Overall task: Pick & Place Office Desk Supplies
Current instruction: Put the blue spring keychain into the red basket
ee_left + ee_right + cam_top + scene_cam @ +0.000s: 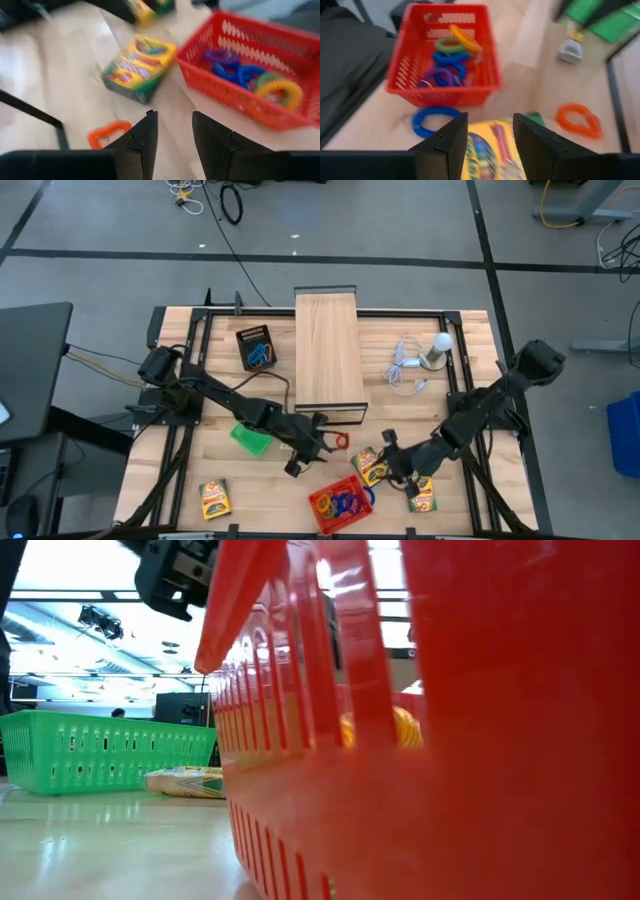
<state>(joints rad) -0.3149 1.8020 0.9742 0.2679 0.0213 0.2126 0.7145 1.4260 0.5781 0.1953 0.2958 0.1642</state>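
My left gripper (pixel 306 454) is open and hovers over bare table, beside an orange loop (pixel 107 134) that lies flat. My right gripper (pixel 490 134) is open too. It stands just above a yellow-and-green crayon box (pixel 487 150), and I see no touch. A red basket (pixel 340 505) near the front edge holds several coloured loops (pixel 451 60). A blue loop (pixel 432 121) lies on the table by the basket's wall. Two more crayon boxes lie flat: one (pixel 214 498) at the front left, one (pixel 423 493) at the front right.
A green basket (pixel 250 438) sits left of my left gripper. The long wooden box (pixel 329 358) lies mid-table. A black box with a blue loop (pixel 257 347) is at its left. The white bulb with its cable (pixel 425 358) is at its right. The red basket (pixel 450 740) fills the low view.
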